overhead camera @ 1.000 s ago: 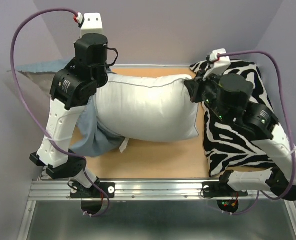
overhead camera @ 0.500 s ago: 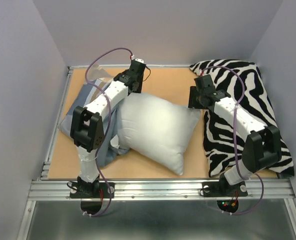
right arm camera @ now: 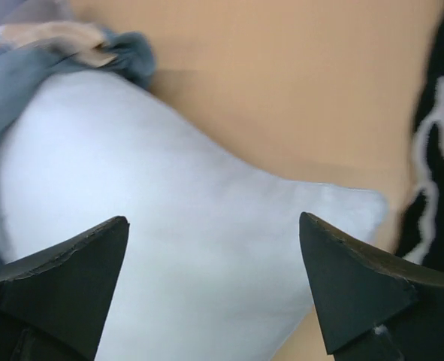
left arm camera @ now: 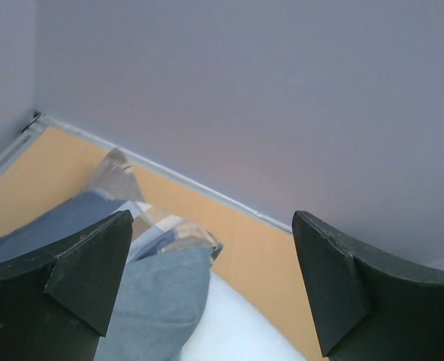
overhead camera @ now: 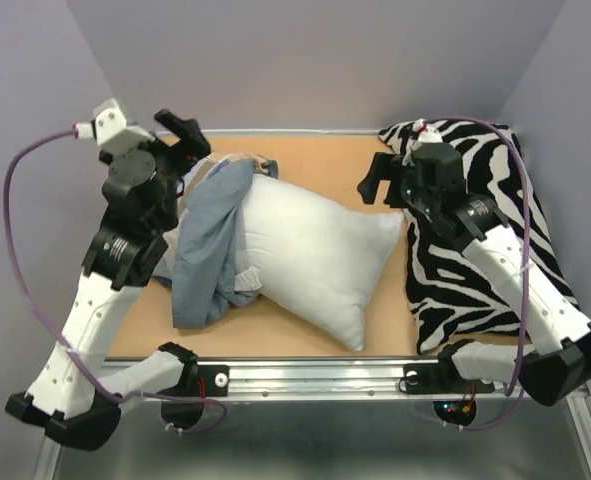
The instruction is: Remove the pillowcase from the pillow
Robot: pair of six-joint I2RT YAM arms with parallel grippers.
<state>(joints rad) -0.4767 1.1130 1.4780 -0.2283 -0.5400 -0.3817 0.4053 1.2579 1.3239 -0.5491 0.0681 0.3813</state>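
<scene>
Both grippers are wide open with nothing in them. Left gripper (overhead camera: 182, 135) hovers over the bench (overhead camera: 325, 160) at 10 o'clock, above the far edge of the pillowcase (overhead camera: 207, 250). Right gripper (overhead camera: 378, 182) hangs over the pillow's far corner at 1 o'clock, just beside the zebra cushion (overhead camera: 475, 250).

The pillow (overhead camera: 315, 255) lies slantwise mid-bench and is mostly bare white. The pillowcase is bunched along its 9 o'clock end, plain blue side out, with a bit of check showing at the far end. From the right wrist view the cloth looks wrapped around that end. I can't tell whether it is fully free.

Handling, my read:
- Pillowcase: thin, limp and light. It won't hold a shape and will stretch and drag before it releases. Take it with the left gripper at the thick ridge of folds at 9 o'clock. Pinch cloth only, several layers, for a bite that won't slip.
- Pillow: light and squashy, so it will slide along with the pillowcase unless anchored. Best hold is the bare corner at 3 o'clock, where the filling thins out. Right gripper goes there.
- Risk: biting pillow through the cloth on the left side. Then both just move together.

Pull the pillowcase toward 9 o'clock and hold the pillow at 3.
</scene>
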